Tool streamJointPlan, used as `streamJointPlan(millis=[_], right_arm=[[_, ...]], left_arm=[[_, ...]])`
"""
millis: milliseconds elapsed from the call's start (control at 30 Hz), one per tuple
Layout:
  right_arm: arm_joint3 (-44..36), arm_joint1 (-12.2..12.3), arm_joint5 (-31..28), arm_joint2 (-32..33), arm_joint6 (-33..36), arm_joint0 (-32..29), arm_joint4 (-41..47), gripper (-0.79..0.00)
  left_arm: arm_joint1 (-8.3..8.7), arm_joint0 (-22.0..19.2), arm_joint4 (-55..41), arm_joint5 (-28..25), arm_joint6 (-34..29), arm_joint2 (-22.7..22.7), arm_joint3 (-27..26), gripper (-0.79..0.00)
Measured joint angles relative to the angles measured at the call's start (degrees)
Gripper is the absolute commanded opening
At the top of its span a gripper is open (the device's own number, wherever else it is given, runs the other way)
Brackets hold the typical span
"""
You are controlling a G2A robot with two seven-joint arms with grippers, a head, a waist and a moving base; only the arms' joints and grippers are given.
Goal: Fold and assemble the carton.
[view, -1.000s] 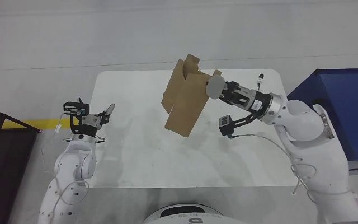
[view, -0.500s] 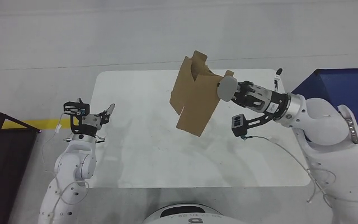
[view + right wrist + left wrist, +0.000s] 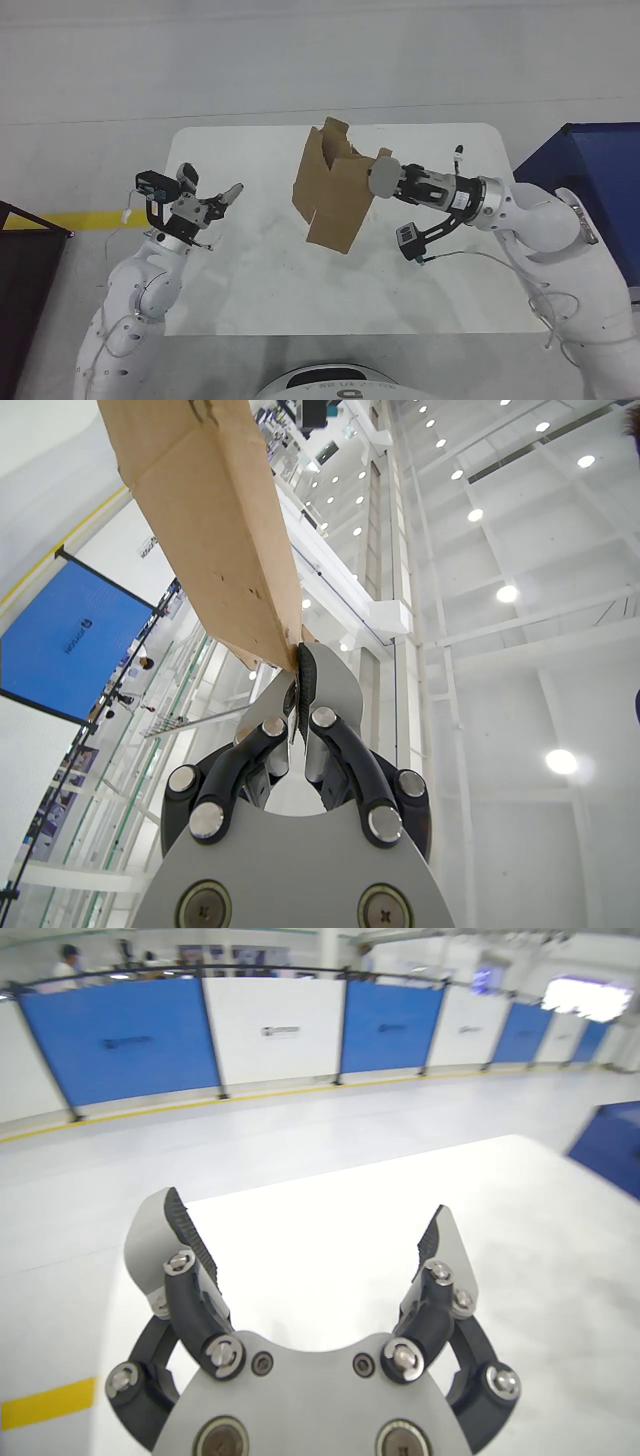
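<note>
Change: the left arm has swung in from the table's left edge, and its gripper now sits over the left part of the tabletop, turned towards the carton. The right arm has carried the carton a little to the left and nearer the robot than half a second ago.
Carton [image 3: 332, 192]: brown cardboard, still mostly flat and only partly opened, held tilted over the middle of the table towards its far side. Short flaps stick out at its far end. In the right wrist view the carton [image 3: 215, 540] rises away from the fingers against the hall ceiling.
Right gripper [image 3: 379, 177]: at the carton's right edge, well apart from the other arm. In its own view the right gripper [image 3: 299, 660] has both pads pinched tight on a corner of the cardboard.
Left gripper [image 3: 209, 186]: well to the left of the carton, touching nothing. Seen from its wrist, the left gripper [image 3: 305, 1208] has its fingers spread wide with nothing between them.
Table [image 3: 250, 285]: white with rounded corners; its far corner shows ahead in the left wrist view [image 3: 500, 1228].
Surroundings: a blue bin [image 3: 598, 165] stands just beyond the table's right side; a fence of blue and white panels [image 3: 120, 1043] runs across the hall behind.
</note>
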Motion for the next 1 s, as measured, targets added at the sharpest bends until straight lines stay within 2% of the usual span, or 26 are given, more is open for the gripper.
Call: streamJointPlan(millis=[33,133,233,333,467,567,700,967,1000], right_arm=[[0.6,-0.1,0.2,-1.0,-0.6,0.8,0.3,-0.785],[1.5,-0.4,0.5,-2.8,-1.5,2.2,1.0,-0.785],[2.1,-0.6,0.8,-3.8,-1.9,3.1,1.7,-0.785],[2.5,-0.7,1.0,-4.7,-2.7,3.7,2.3,-0.785],[2.8,-0.8,1.3,-5.6,-4.3,4.2,4.0,-0.785],[3.0,-0.9,1.4,-6.2,-5.8,4.6,5.4,-0.785],[3.4,-1.0,1.5,-7.3,-7.6,5.4,6.6,-0.785],[5.0,-1.4,1.7,-9.0,-8.8,7.2,7.2,-0.785],[5.2,-1.4,1.7,-9.1,-8.8,7.3,7.2,-0.785]], left_arm=[[0.15,-0.7,-5.3,-5.2,-2.1,0.2,0.5,0.0],[0.56,-2.2,-18.6,-16.2,-8.7,1.6,2.4,0.0],[1.21,-3.7,-32.8,-23.6,-18.2,4.5,4.0,0.0],[1.96,-5.0,-47.0,-27.7,-27.2,7.7,5.0,0.0],[3.14,-7.6,-64.0,-28.0,-37.9,10.1,6.7,0.0],[3.82,-9.1,-72.6,-25.6,-44.3,10.9,7.4,0.0],[4.18,-10.3,-77.4,-23.5,-49.0,12.1,7.8,0.0],[4.55,-10.9,-80.4,-24.4,-54.3,14.4,7.5,0.0],[4.59,-10.9,-80.7,-24.5,-54.5,14.5,7.5,-0.129]])
